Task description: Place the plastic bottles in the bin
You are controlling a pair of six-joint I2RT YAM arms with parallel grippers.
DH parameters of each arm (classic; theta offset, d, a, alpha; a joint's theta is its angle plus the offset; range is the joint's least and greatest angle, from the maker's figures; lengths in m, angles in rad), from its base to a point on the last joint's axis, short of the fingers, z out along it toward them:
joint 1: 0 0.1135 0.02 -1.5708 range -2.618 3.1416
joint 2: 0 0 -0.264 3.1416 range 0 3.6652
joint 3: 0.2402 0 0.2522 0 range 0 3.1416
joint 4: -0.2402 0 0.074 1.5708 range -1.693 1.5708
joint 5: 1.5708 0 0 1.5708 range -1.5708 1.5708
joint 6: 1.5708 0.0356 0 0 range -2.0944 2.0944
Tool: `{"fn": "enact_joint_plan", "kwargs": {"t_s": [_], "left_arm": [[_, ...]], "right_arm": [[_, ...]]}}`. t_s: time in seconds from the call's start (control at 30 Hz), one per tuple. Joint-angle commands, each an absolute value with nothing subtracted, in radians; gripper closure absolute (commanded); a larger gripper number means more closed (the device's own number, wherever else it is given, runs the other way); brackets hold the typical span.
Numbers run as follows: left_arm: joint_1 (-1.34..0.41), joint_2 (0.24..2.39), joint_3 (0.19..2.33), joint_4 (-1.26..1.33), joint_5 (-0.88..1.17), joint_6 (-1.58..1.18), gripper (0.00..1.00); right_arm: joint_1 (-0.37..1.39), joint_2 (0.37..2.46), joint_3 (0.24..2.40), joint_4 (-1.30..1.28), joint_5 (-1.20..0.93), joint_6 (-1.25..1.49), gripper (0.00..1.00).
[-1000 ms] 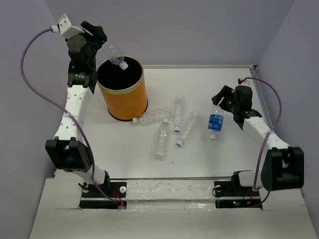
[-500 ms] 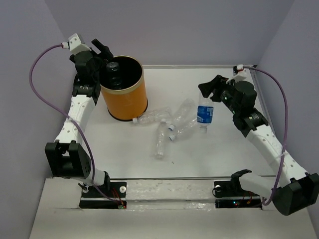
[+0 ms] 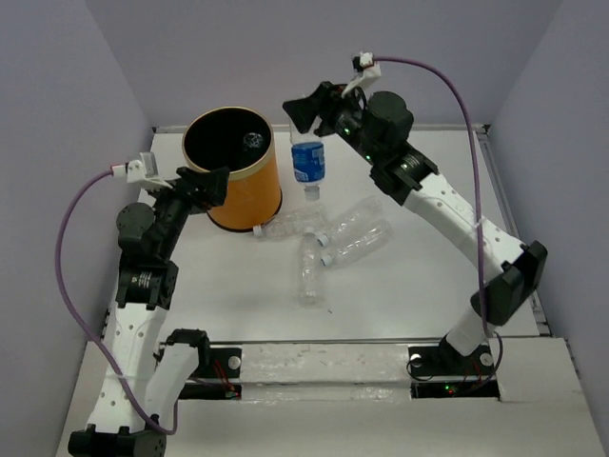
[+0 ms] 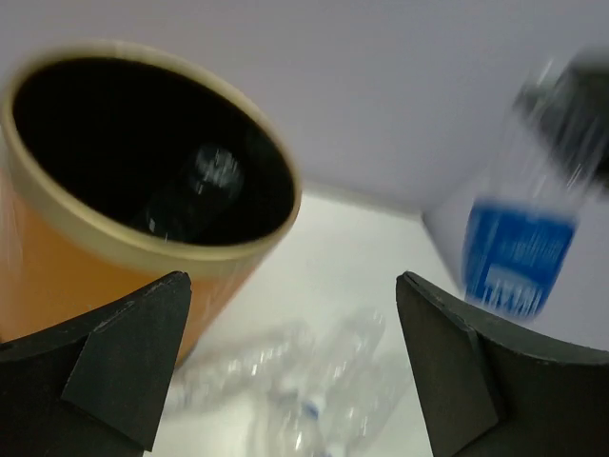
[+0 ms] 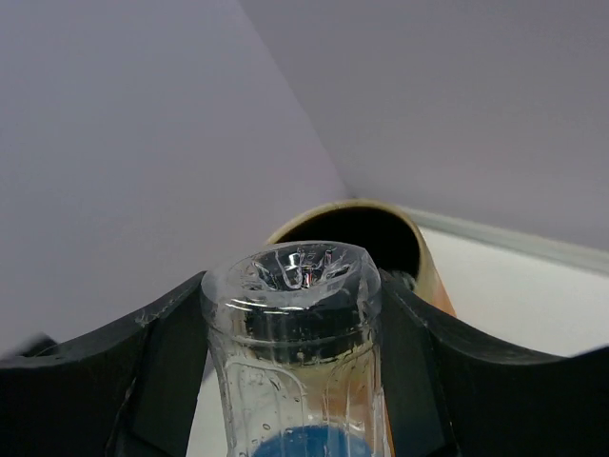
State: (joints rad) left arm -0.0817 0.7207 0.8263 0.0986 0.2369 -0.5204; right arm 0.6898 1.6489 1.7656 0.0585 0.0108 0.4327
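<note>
Here, the right gripper (image 3: 309, 133) is clamped on the base of a small clear plastic bottle with a blue label (image 3: 307, 164), which hangs cap-down in the air just right of the tall orange cylindrical bin (image 3: 249, 195); the label's white print is too blurred to read. The left gripper (image 3: 207, 184), jaws wide apart and holding nothing, sits beside the bin's near-left wall. 1 clear bottle in the bin (image 3: 252, 141) lies in its black interior, and 4 unlabelled clear bottles (image 3: 309, 269) lie clustered on the white table (image 3: 409, 286) by the bin's foot.
</note>
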Motion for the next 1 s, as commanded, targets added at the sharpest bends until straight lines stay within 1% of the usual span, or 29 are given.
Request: {"fn": "enact_joint_plan", "kwargs": {"t_s": [0.0,0.07,0.13,0.23,0.3,0.4,0.5,0.57,0.63,0.67,0.77,0.8,0.83,0.97], "left_arm": [[-0.096,0.616,0.605,-0.141,0.47,-0.516,0.01],[-0.11,0.597,0.542,-0.154,0.504,-0.547,0.01],[-0.133,0.588,0.531,-0.153,0.525,-0.572,0.01],[-0.157,0.589,0.522,-0.149,0.533,-0.608,0.01],[-0.181,0.601,0.506,-0.141,0.539,-0.614,0.01],[-0.204,0.617,0.477,-0.126,0.534,-0.628,0.01],[-0.233,0.643,0.446,-0.087,0.521,-0.651,0.01],[-0.27,0.683,0.437,-0.057,0.514,-0.66,0.01],[-0.309,0.713,0.437,-0.037,0.482,-0.664,0.01],[-0.344,0.732,0.438,-0.028,0.456,-0.666,0.01],[-0.418,0.786,0.444,0.023,0.396,-0.684,0.01],[-0.436,0.808,0.449,0.036,0.375,-0.688,0.01],[-0.454,0.832,0.457,0.045,0.353,-0.691,0.01],[-0.543,0.915,0.492,0.076,0.267,-0.691,0.01]], "right_arm": [[0.734,1.977,2.242,0.231,0.087,0.333,0.55],[0.742,2.076,2.344,0.293,0.104,0.316,0.55],[0.756,2.152,2.466,0.361,0.12,0.311,0.55],[0.765,2.262,2.544,0.456,0.151,0.311,0.56],[0.765,2.357,2.618,0.571,0.187,0.319,0.58],[0.776,2.44,2.625,0.625,0.191,0.331,0.59],[0.776,2.508,2.671,0.596,0.17,0.305,0.59],[0.776,2.518,2.646,0.575,0.15,0.297,0.58],[0.783,2.494,2.585,0.563,0.122,0.293,0.52],[0.785,2.46,2.523,0.556,0.105,0.294,0.45],[0.793,2.391,2.481,0.454,0.023,0.285,0.07],[0.795,2.373,2.476,0.415,-0.014,0.282,0.01],[0.795,2.344,2.459,0.379,-0.051,0.279,0.0],[0.795,2.12,2.244,0.328,-0.058,0.269,0.0]]}}
